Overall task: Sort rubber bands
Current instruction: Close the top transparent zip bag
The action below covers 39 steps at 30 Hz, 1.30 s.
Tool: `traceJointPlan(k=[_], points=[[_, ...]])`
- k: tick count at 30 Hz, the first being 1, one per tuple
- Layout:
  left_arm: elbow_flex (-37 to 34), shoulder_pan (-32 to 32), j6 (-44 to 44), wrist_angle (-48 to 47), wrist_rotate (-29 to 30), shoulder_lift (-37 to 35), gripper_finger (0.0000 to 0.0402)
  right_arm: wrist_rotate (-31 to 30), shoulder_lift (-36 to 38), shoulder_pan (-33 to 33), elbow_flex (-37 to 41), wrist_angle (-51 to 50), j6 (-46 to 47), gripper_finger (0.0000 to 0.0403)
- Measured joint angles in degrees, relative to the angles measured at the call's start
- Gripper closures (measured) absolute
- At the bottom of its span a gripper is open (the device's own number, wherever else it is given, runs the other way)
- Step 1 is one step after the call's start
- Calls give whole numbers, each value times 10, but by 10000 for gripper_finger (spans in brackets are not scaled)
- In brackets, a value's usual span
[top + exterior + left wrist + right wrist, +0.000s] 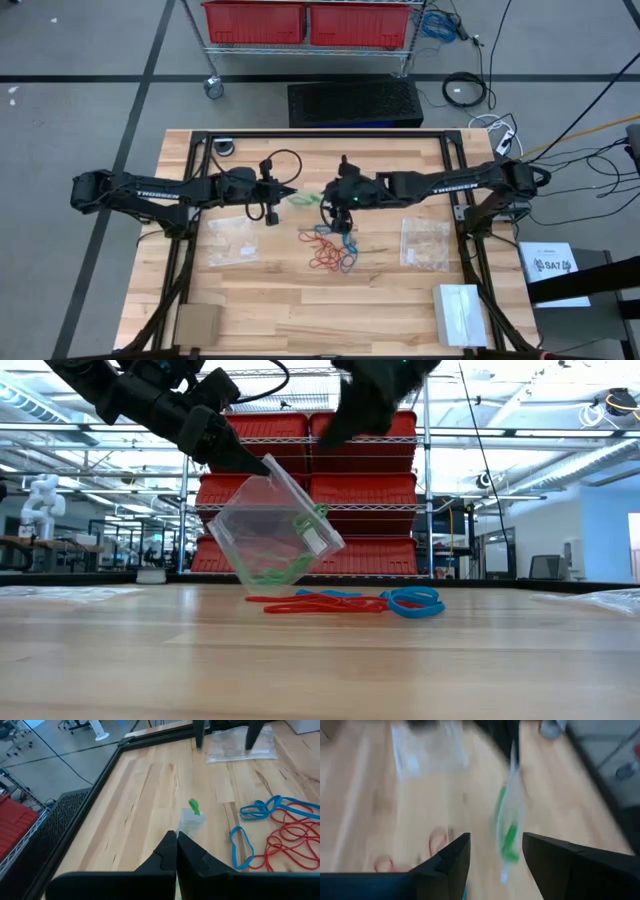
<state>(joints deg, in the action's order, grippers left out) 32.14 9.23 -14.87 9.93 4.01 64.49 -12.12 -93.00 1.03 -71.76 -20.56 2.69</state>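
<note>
Both arms extend horizontally toward the middle of the table, well raised above its surface. The left claw points inward at the table's centre, fingers pressed together on a clear bag's corner. The right claw hangs just opposite, fingers spread apart, gripping nothing.

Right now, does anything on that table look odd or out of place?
Only the clear bag: the left gripper pinches one corner, so it dangles tilted above the table, green bands slumped inside. Red and blue bands lie tangled beneath.
</note>
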Motion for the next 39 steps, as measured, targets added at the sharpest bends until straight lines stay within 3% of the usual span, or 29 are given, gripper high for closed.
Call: traceJointPlan(k=[3, 10, 15, 27, 31, 36, 39], points=[[0, 0, 6, 0, 0, 0, 401, 1, -2, 3, 70, 40, 24, 229], [0, 0, 8, 0, 0, 0, 401, -7, -2, -6, 199, 284, 12, 223], [0, 0, 8, 1, 0, 0, 401, -43, -6, -14, 218, 294, -4, 218], [0, 1, 8, 1, 0, 0, 401, -43, -78, -23, 221, 331, 11, 223], [0, 1, 6, 0, 0, 0, 401, -43, -79, -22, 221, 347, -8, 269], [0, 1, 6, -2, 0, 0, 401, -43, -79, -22, 221, 358, -9, 375], [0, 1, 0, -3, 9, 0, 401, -43, -68, -21, 221, 342, -8, 387]])
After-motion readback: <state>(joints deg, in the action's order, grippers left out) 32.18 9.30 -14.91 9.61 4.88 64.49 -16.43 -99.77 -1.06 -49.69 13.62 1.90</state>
